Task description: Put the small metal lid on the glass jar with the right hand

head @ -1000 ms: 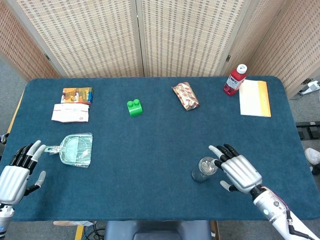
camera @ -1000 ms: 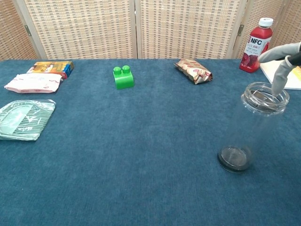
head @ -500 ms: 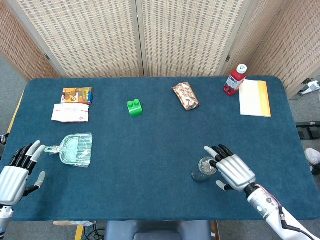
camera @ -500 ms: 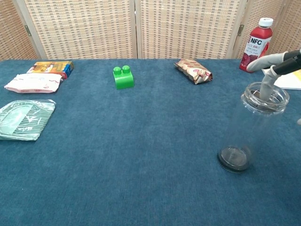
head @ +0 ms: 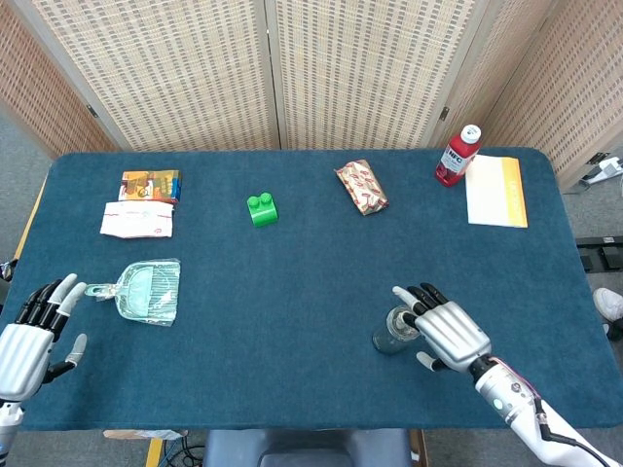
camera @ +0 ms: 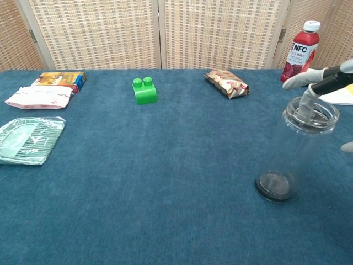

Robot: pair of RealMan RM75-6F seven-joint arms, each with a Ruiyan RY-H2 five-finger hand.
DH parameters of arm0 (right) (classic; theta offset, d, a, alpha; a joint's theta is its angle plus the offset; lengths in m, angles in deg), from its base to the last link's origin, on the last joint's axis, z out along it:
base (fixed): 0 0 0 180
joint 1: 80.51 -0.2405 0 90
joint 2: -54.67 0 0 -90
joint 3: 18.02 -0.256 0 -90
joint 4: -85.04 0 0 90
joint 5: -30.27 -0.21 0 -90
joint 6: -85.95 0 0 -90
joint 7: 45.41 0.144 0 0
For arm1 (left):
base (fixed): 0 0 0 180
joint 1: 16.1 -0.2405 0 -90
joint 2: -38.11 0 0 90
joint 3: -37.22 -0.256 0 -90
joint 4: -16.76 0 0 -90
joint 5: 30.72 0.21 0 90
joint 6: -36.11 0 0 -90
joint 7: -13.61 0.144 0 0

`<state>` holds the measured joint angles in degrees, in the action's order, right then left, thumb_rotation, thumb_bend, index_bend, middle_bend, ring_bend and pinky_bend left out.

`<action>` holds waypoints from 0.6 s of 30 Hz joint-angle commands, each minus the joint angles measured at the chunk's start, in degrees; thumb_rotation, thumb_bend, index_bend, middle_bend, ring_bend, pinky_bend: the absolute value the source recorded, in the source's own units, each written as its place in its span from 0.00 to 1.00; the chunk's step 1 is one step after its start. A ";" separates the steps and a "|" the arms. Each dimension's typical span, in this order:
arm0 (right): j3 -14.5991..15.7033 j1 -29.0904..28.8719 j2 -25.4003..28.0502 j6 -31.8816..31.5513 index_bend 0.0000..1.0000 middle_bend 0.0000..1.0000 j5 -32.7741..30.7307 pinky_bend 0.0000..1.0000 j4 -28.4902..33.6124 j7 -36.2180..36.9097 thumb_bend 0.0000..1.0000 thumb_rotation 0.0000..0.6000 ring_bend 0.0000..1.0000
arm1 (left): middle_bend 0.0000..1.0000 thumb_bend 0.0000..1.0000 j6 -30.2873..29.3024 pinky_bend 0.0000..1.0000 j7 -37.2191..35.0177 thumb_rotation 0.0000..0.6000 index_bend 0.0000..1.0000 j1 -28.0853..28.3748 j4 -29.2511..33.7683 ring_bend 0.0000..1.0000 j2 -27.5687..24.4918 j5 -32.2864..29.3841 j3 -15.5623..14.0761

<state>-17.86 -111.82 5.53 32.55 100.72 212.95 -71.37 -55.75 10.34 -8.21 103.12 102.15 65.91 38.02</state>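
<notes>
At the desk's (head: pixel 292 292) near left corner the left robot hand (head: pixel 29 331) lies released with fingers apart, holding nothing, well apart from the work. Right of centre near the front edge stands the glass jar (camera: pixel 295 149), upright with its mouth up, open desk all round it. The right robot hand (head: pixel 448 329) is just beside the jar on its right, fingers reaching over the rim, one dipping into the mouth; the small metal lid seems to sit at that mouth, though I cannot tell whether it is pinched or let go.
</notes>
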 commanded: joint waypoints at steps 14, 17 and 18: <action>0.81 -0.36 -0.24 -0.02 0.34 0.00 -1.67 0.00 -0.03 -1.87 0.30 1.00 0.00 | 0.00 0.42 -0.33 0.07 0.24 1.00 0.00 -0.10 0.04 0.00 0.10 0.23 0.02; 0.62 -0.34 -0.17 -0.62 0.34 0.00 -1.35 0.00 0.60 -1.90 0.30 1.00 0.00 | 0.00 0.42 -0.32 0.07 0.03 1.00 0.00 -0.08 0.00 0.00 0.03 0.27 0.01; 0.59 -0.23 0.03 -0.86 0.34 0.00 -0.92 0.00 0.97 -1.70 0.30 1.00 0.00 | 0.00 0.42 -0.28 0.07 -0.06 1.00 0.00 -0.06 0.00 0.00 0.00 0.29 -0.01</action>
<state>-17.21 -112.13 5.41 31.91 99.47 213.62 -73.22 -56.04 10.30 -8.28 103.13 102.16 66.19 38.01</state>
